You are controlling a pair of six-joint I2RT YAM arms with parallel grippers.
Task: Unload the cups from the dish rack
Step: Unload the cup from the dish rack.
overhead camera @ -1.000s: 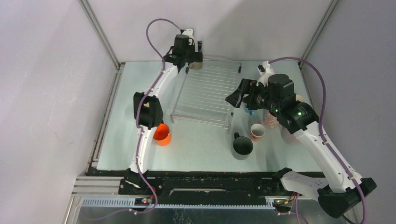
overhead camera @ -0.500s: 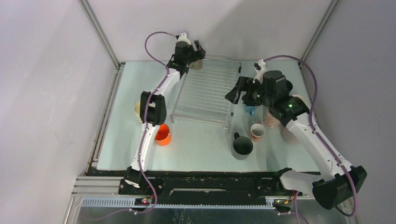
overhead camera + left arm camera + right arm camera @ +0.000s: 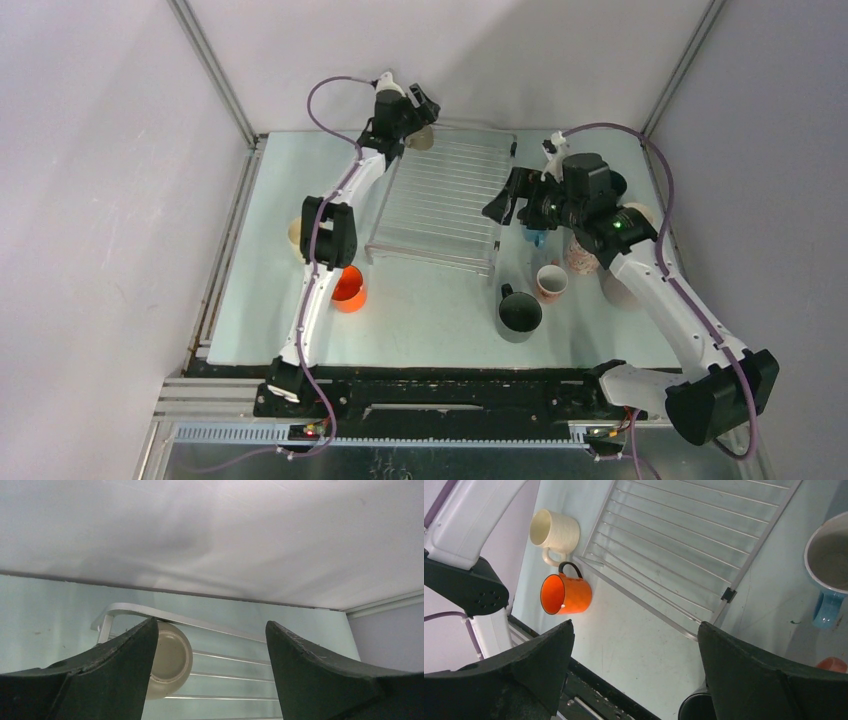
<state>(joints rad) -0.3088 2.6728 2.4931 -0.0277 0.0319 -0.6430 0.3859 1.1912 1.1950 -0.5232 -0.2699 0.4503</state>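
Note:
The dish rack (image 3: 440, 200) lies flat at the back middle of the table. One beige cup (image 3: 421, 141) stands upside down on its far left corner. My left gripper (image 3: 424, 116) hovers open just above that cup. In the left wrist view (image 3: 211, 626) the cup's base (image 3: 170, 660) shows beside the left finger, between the jaws. My right gripper (image 3: 505, 202) is open and empty over the rack's right edge; its wrist view (image 3: 635, 625) shows bare rack wires (image 3: 684, 545).
On the table stand an orange cup (image 3: 348, 288), a cream cup (image 3: 295, 232) behind the left arm, a dark cup (image 3: 519, 312), a small pink cup (image 3: 550, 283), a speckled cup (image 3: 580, 256) and a blue cup (image 3: 535, 238). Walls close the back and sides.
My left arm has stretched slightly further toward the rack's far left corner. My right gripper has drifted a little back. No cup has moved.

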